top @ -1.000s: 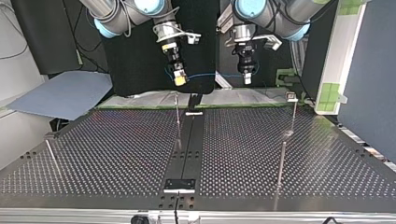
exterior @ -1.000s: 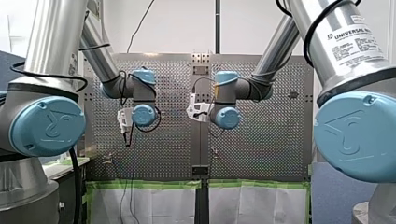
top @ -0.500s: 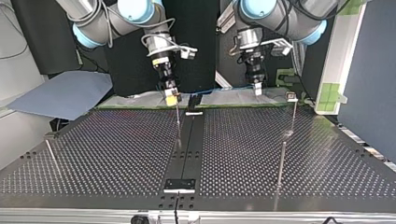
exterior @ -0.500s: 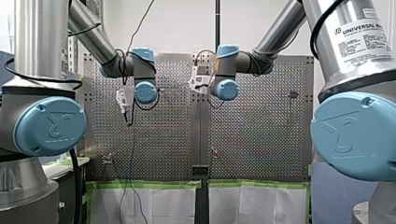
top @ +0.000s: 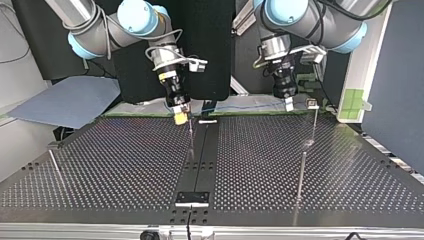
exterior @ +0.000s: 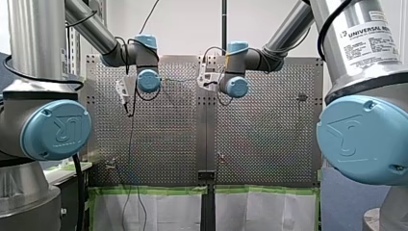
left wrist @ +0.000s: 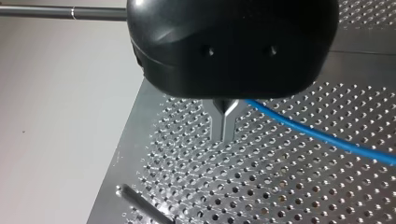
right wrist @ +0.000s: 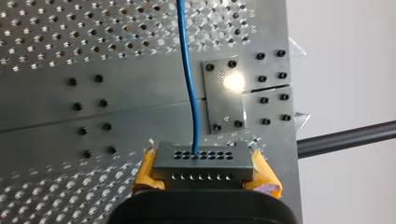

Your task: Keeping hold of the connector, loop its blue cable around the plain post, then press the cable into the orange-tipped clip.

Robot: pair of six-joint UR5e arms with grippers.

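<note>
My right gripper has its yellow pads shut on a grey connector block. The blue cable leaves the block and runs ahead over the perforated plate. In the top view my right gripper hangs just above the table's far edge, beside a thin plain post. The blue cable stretches from it to my left gripper. My left gripper has its metal fingers pressed together, and the blue cable comes out at their base. A post with a small clip stands right beside it.
Another bare post rises at the top view's right and a slanted post at its left. A dark centre strip runs down the perforated table. A grey sheet lies beyond the far left corner.
In the top view both grippers have come down to the table's far edge. My right gripper shifted slightly left, my left gripper right, and the cable stayed stretched between them.
</note>
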